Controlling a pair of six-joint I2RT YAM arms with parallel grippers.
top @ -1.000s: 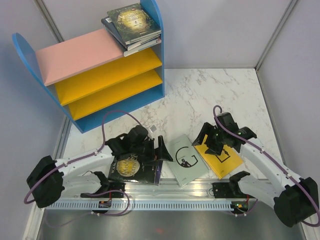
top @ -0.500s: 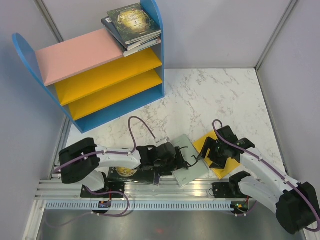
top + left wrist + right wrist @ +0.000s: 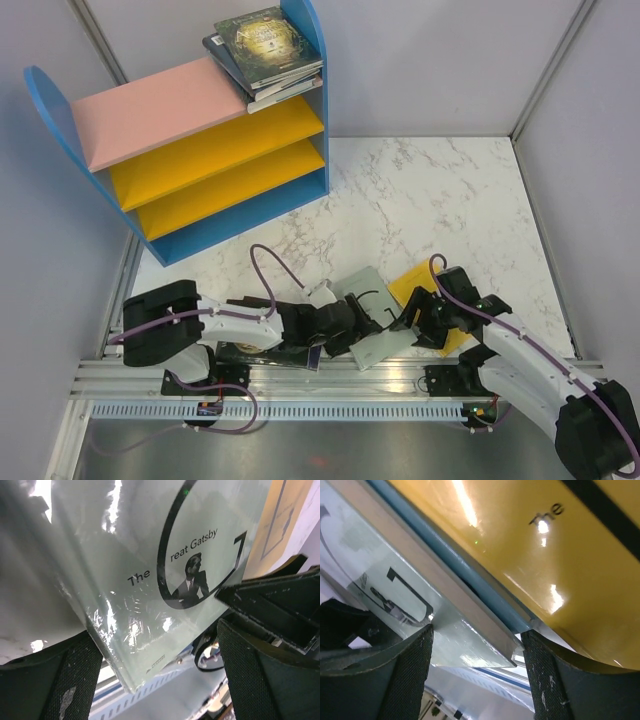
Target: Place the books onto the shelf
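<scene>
Left tool (image 3: pixel 362 322) straddles the pale book (image 3: pixel 390 340); shelf (image 3: pixel 150 112) top holds stacked books (image 3: pixel 265 45).

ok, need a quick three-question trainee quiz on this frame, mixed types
1. True or false: the yellow book lies on the table.
2. Which title is on the pale book between the open jaws of the left gripper? A) The Great Gatsby B) Moby Dick C) Emma
3. Which board of the shelf carries the stack of books?

Key: 1 true; 2 A; 3 the pink top board, at its right end.
</scene>
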